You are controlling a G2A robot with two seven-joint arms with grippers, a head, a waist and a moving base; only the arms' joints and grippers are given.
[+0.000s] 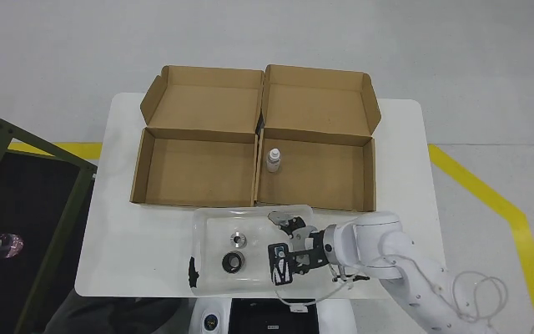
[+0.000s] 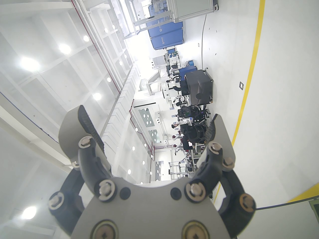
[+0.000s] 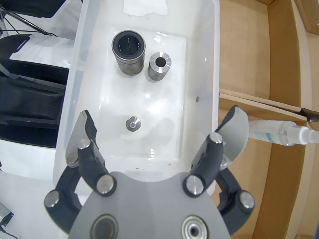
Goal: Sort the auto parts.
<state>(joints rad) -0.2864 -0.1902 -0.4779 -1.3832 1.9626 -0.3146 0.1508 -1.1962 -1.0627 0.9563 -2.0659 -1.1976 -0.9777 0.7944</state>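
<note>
A clear plastic bin stands at the table's near edge. In it are a dark linear bearing, a steel bushing and a small cone-shaped metal piece. My right gripper hangs open over the bin's right end, above the small cone piece, holding nothing. A white bottle lies in the right cardboard box. My left gripper is open and empty, pointing out across the hall and slightly upward.
Two open cardboard boxes sit side by side behind the bin, the left box empty, their lids folded back. White tabletop is bare to the left of the bin. A yellow floor line runs to the right of the table.
</note>
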